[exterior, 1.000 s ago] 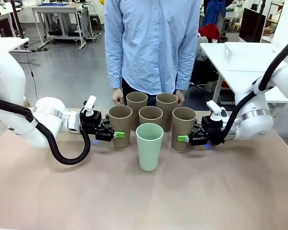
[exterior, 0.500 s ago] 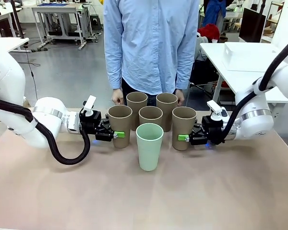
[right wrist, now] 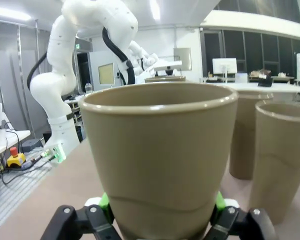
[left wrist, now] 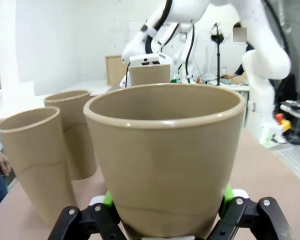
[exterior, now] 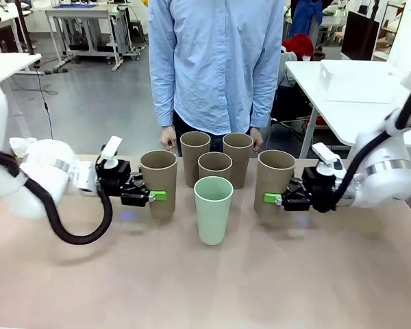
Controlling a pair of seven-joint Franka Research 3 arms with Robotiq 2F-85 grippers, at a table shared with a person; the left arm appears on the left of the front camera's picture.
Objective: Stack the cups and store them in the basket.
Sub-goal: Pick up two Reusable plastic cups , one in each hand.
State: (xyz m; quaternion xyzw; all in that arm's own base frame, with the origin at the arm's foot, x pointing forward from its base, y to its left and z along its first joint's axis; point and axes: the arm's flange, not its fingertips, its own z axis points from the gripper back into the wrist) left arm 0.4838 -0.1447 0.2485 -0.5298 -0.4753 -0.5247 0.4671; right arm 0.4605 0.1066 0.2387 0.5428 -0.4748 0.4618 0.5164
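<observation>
**As each gripper clasps a tan cup, four more stand between them**

Where the pale beige table (exterior: 205,288) meets its far edge, a person in a light blue shirt (exterior: 216,62) stands with both hands held low, just behind the cups. The white left arm (exterior: 41,175) reaches in from one side and the white right arm (exterior: 387,171) from the other, both lying low over the tabletop. Between them a tall tapered mint green matte tumbler (exterior: 213,209) stands upright nearest the camera. Three tan-brown matte tumblers (exterior: 214,166) stand upright behind it, close together and near the person. A fifth tan-brown tumbler, the left cup (exterior: 159,179), sits upright in the left gripper (exterior: 157,197), which is closed around its lower wall. The right cup (exterior: 275,178), of the same kind, is likewise clasped low by the right gripper (exterior: 270,199). Whether either base touches the table I cannot tell. In each wrist view the green pads (left wrist: 108,199) press against both sides of the held cup.
</observation>
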